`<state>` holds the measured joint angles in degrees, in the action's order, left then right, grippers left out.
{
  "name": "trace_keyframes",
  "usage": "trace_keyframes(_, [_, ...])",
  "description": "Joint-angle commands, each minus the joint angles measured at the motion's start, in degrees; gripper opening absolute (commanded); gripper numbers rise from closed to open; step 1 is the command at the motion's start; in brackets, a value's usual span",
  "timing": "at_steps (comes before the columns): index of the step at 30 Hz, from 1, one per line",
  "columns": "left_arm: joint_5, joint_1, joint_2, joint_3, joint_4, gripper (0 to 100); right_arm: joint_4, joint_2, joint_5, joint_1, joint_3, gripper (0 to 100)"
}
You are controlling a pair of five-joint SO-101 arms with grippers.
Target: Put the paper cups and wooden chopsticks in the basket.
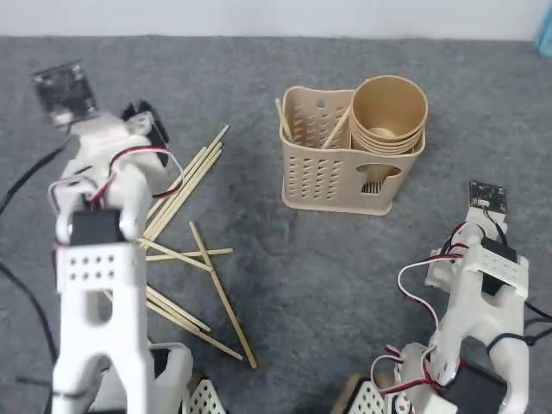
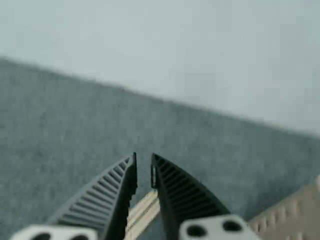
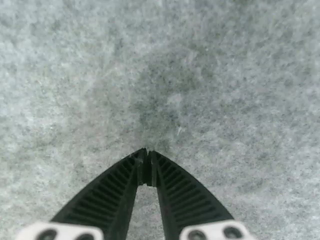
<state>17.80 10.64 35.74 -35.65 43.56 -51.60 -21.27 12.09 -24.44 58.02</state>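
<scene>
Your left claw (image 2: pixel 143 167) stood narrow, holding nothing, facing the far edge of the carpet (image 2: pixel 75 115). Your right claw (image 3: pixel 146 156) was closed over open carpet, well apart from the basket (image 1: pixel 332 177).

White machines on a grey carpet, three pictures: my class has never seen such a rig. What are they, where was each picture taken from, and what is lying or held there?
They are two small robot arms, each ending in a gripper. One picture looks down from a fixed camera; the other two come from cameras on the arms' wrists. A basket holds stacked paper cups and a few chopsticks; loose chopsticks lie on the carpet. The right gripper is shut and empty. At the left gripper some pale wood shows; it is not held.
</scene>
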Motion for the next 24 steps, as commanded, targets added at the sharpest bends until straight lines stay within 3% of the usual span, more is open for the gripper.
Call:
trace_keyframes(1, [-0.70, 0.18, -6.59, 4.44, 1.58, 11, 0.22, -2.68, 0.70, 0.13, -0.26, 0.8])
trace_keyframes(7, [-0.79, 0.18, -21.19, 9.54, 1.58, 15, 0.22, -2.59, 0.70, 0.13, -0.26, 0.8])
trace_keyframes(24, [-12.66, -2.55, -53.19, 25.80, 1.67, 15, 0.48, -2.59, 0.88, 0.13, -0.26, 0.8])
